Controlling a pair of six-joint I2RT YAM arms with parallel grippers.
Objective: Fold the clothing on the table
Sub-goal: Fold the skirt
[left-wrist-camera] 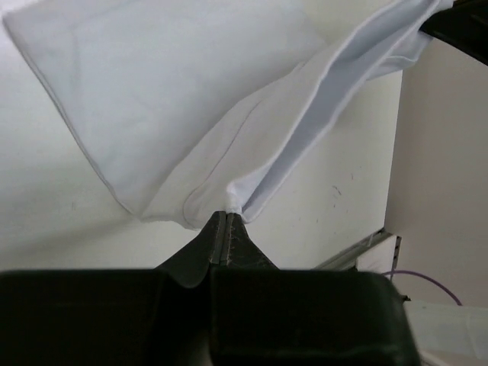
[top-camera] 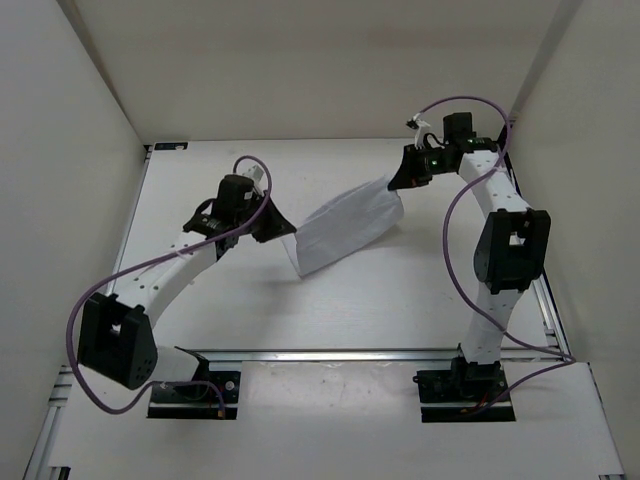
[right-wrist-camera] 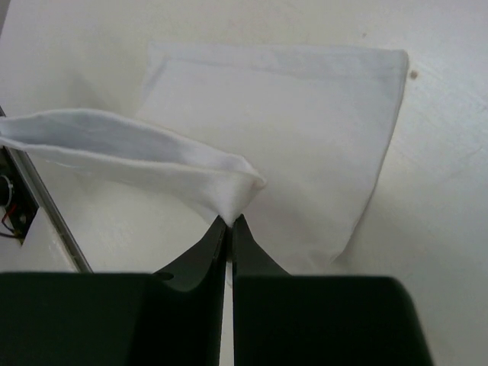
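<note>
The clothing [top-camera: 345,228] is a pale white cloth stretched between both arms above the middle of the table [top-camera: 400,300]. My left gripper [top-camera: 284,226] is shut on its left corner, and the cloth [left-wrist-camera: 191,114] bunches right at the tips of that gripper [left-wrist-camera: 227,215]. My right gripper [top-camera: 397,184] is shut on the far right corner. In the right wrist view the pinched corner rises from that gripper [right-wrist-camera: 230,219], while the rest of the cloth [right-wrist-camera: 305,130] hangs above the table. The lower left corner hangs down toward the table.
White walls [top-camera: 80,100] close in the table on the left, back and right. An aluminium rail [top-camera: 350,354] runs along the near edge between the two arm bases. Purple cables [top-camera: 455,230] loop beside each arm.
</note>
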